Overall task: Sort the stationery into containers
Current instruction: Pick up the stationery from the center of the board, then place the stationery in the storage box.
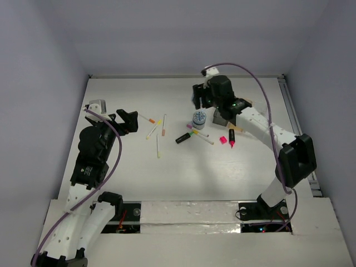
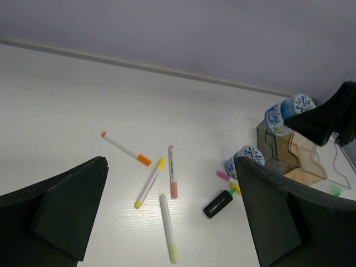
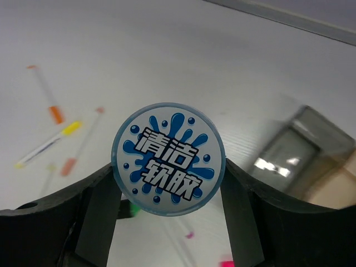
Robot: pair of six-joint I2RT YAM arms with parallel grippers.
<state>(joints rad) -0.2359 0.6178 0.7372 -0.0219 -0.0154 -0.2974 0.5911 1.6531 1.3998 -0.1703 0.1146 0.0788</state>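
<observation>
Right claw point(image 3: 168, 192) part-open around a blue-topped canister point(image 3: 168, 158) — left claw point(image 1: 129, 120) wide open

**Arm and gripper poses, seen from above**

Left arm point(image 1: 89, 158) reaches toward 12 o'clock. Its wrist turns the left gripper point(image 1: 127, 120) toward 2 o'clock, jaws spread wide and empty. Right arm point(image 1: 267, 130) folds at the elbow toward 10 o'clock. The right gripper point(image 1: 198, 99) clamps a round canister point(image 3: 168, 158).

Overhead, wrist views; pens point(image 1: 154, 130) seemingly common
</observation>
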